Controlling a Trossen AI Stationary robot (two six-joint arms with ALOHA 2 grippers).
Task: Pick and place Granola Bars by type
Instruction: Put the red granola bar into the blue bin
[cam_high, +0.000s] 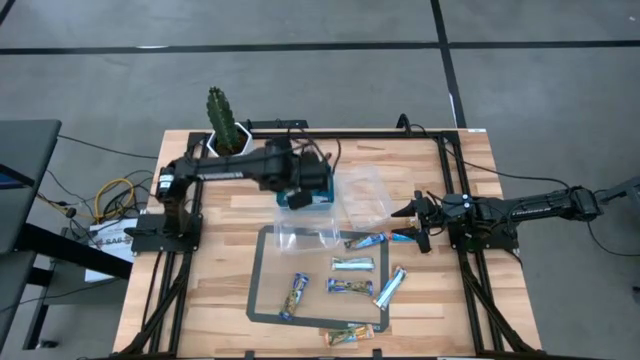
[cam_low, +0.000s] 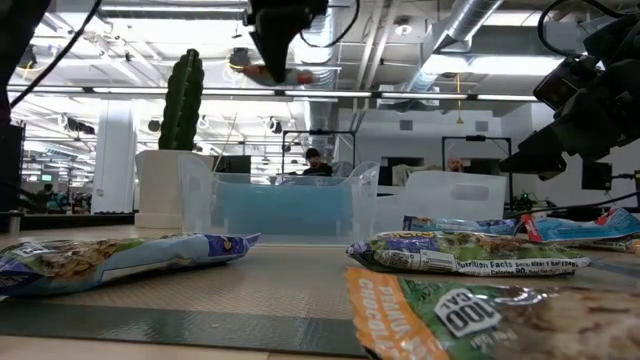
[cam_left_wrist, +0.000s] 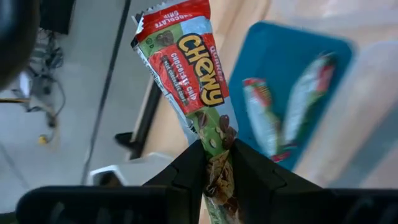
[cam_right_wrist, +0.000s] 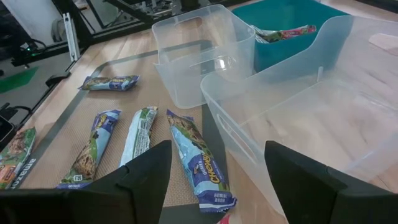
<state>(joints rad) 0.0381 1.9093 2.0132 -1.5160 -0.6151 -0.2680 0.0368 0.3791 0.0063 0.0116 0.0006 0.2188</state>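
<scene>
My left gripper is shut on a red and green granola bar and hangs high over the teal tray, where two bars of the same colours lie flat. In the high view this gripper is over the tray. Several blue and silver-blue granola bars lie flat on the dark-edged mat. My right gripper waits open at the table's right, level with the mat's far edge, its fingers spread with nothing between them. My left gripper pinches the bar's one end between its two fingers. The rest of the wrapper sticks out past the fingertips. The fingers slant downward over the tray. The bar is lifted clear of the tray and table.
Two clear plastic tubs stand by the tray, one to its right and one at the mat's far edge. A potted cactus is at the far left. One multicolour bar lies at the mat's near edge.
</scene>
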